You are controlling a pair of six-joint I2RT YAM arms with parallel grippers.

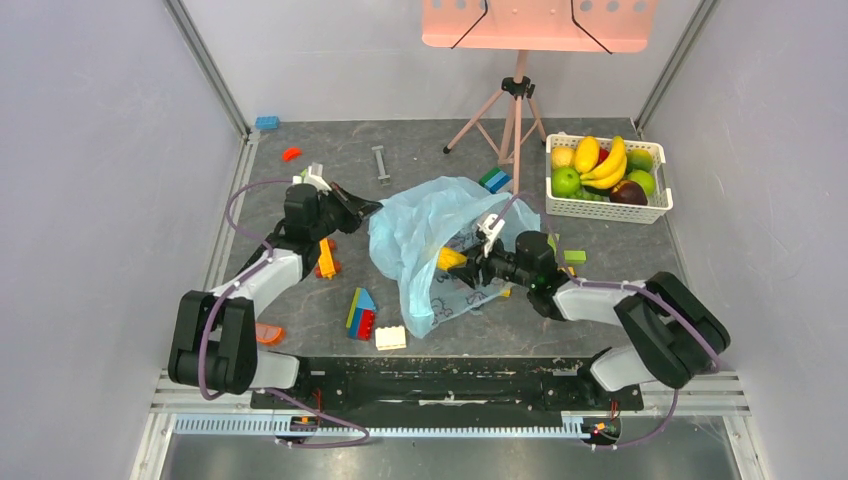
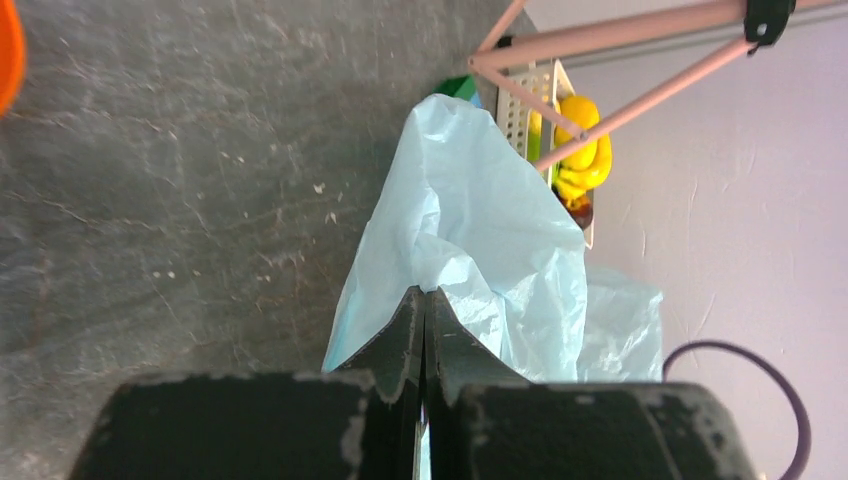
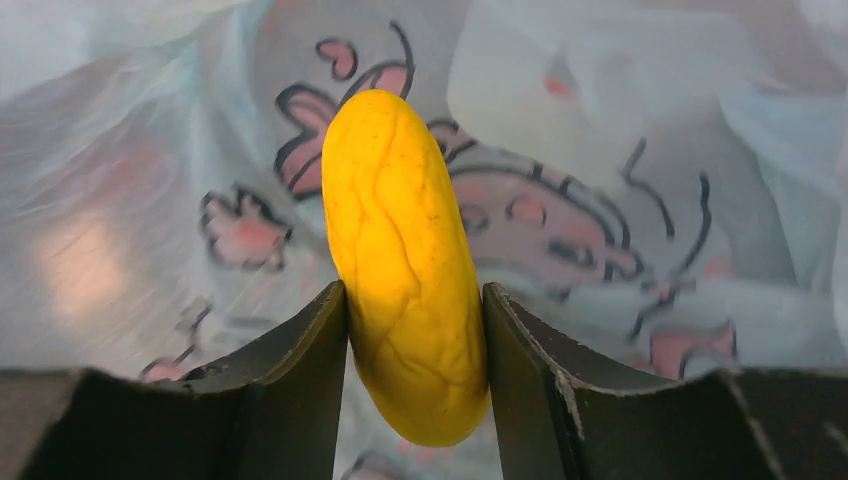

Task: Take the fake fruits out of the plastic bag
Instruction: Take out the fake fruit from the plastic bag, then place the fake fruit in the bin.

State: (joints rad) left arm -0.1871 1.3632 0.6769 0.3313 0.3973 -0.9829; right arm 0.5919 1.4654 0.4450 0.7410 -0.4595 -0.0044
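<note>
We find no text, label or number that we can read. The plastic bag [image 3: 600,230] bears only a pink-and-dark cartoon print.

A crinkly light-blue plastic bag [image 1: 425,225] is touched at its left edge by the left tool [image 1: 372,210]; a yellow oblong fruit [image 1: 451,259] is held by the right tool [image 1: 466,268].

Bag [image 1: 425,225] ctr table [image 1: 420,150]; fruit [image 3: 405,270] inside; basket [image 1: 605,212] far R; blocks [image 1: 362,313] L.
</note>
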